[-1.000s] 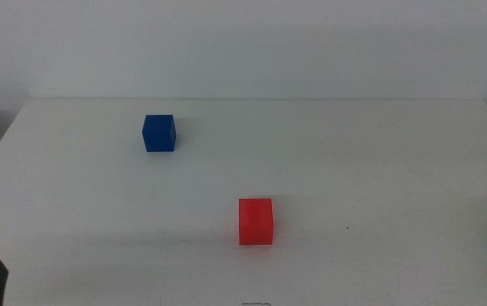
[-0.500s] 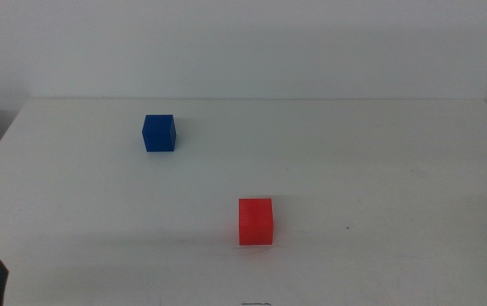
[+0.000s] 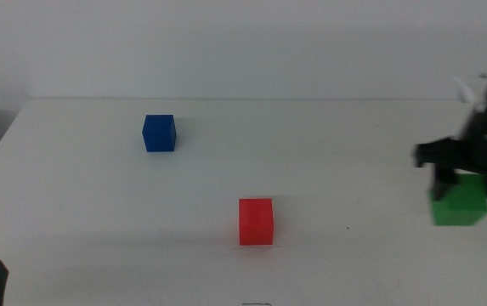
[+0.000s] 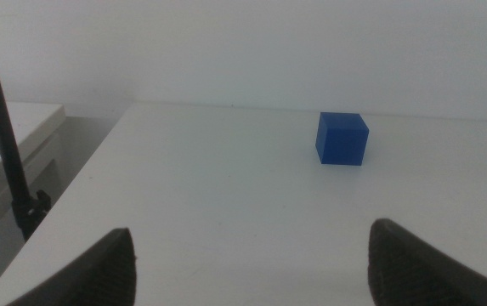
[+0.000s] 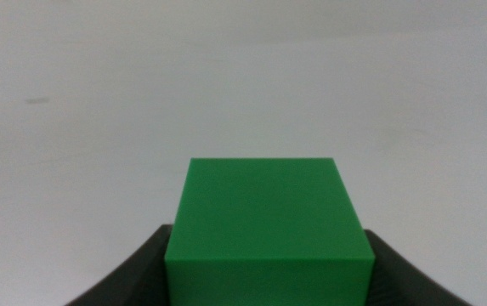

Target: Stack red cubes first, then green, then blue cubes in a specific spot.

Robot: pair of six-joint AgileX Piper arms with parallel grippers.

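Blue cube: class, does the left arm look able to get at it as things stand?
Probably yes. The left gripper is open, facing the blue cube across bare table, with nothing between them.

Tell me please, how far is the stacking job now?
Done: the red cube stands alone on the table, apparently as the base. In hand: the right gripper holds the green cube between its jaws. Left: green onto red, then the blue cube. The left gripper waits, open.
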